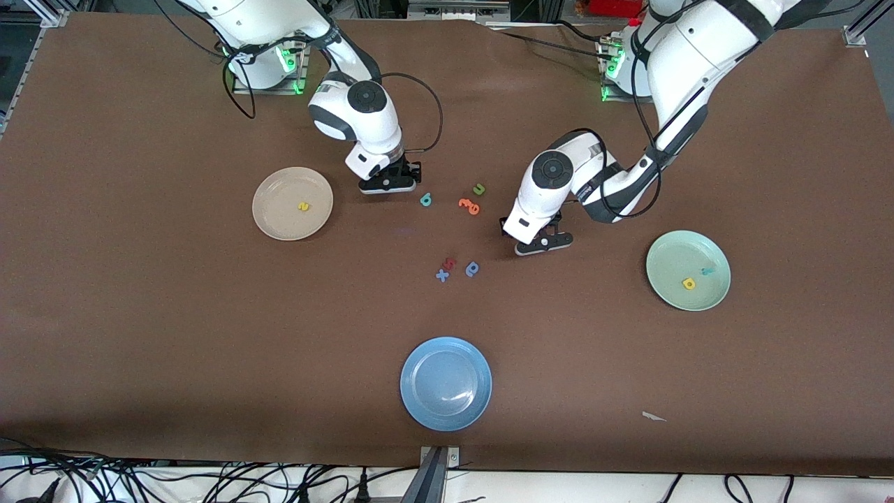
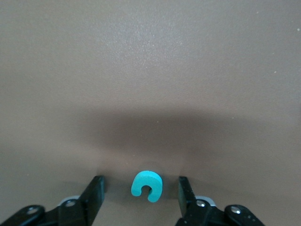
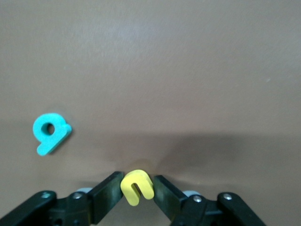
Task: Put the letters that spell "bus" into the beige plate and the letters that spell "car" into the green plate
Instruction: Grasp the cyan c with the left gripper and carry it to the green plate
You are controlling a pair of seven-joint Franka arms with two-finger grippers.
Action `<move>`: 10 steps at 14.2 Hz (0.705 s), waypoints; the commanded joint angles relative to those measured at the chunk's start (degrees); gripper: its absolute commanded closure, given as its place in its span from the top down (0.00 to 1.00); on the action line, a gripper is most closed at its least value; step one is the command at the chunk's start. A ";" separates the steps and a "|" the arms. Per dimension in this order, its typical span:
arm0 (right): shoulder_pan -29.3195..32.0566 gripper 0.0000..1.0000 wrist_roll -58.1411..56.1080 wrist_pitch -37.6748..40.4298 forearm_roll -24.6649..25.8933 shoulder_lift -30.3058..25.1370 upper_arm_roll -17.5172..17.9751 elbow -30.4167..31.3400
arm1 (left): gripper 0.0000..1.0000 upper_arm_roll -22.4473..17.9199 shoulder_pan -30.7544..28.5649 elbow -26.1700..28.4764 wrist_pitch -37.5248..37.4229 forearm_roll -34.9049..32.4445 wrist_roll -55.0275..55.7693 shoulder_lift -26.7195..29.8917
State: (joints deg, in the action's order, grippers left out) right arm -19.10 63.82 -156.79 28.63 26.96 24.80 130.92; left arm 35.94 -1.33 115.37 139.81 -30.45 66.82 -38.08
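My right gripper (image 1: 387,185) (image 3: 138,179) is low over the table between the beige plate (image 1: 279,209) and the teal "b" (image 1: 426,200) (image 3: 51,133), shut on the yellow "u" (image 3: 137,187). A yellow "s" (image 1: 303,207) lies in the beige plate. My left gripper (image 1: 543,242) (image 2: 141,183) is down at the table, open, and the teal "c" (image 2: 146,186) lies between its fingers with a gap on each side. In the front view both the "c" and the "u" are hidden under the grippers. The green plate (image 1: 670,258) holds a yellow "a" (image 1: 689,283) and a teal "r" (image 1: 708,270).
A green "u" (image 1: 479,188) and an orange letter (image 1: 469,206) lie between the two grippers. Nearer the front camera are a blue "x" (image 1: 442,275), a reddish letter (image 1: 450,263) and a blue rounded letter (image 1: 473,268). A blue plate (image 1: 419,363) sits near the front edge.
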 commanded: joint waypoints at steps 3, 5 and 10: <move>5.64 0.00 -10.52 11.13 -0.93 -10.77 0.25 1.52 | 0.37 0.01 0.45 -1.11 -0.07 -2.07 1.65 -0.77; 6.70 0.00 -19.65 14.83 -7.58 -14.29 0.25 1.88 | 0.33 -0.08 0.98 -1.03 -0.07 -2.07 1.73 -0.77; 6.62 0.53 -20.77 15.38 -13.33 -13.35 0.86 1.44 | 0.23 -0.17 0.89 -1.11 -0.07 -2.15 1.38 -0.86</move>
State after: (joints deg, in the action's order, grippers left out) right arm -12.38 41.93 -140.62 16.80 12.63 24.86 131.57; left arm 36.09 -0.82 114.79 140.04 -30.46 67.01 -38.09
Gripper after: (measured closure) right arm 0.863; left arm 0.722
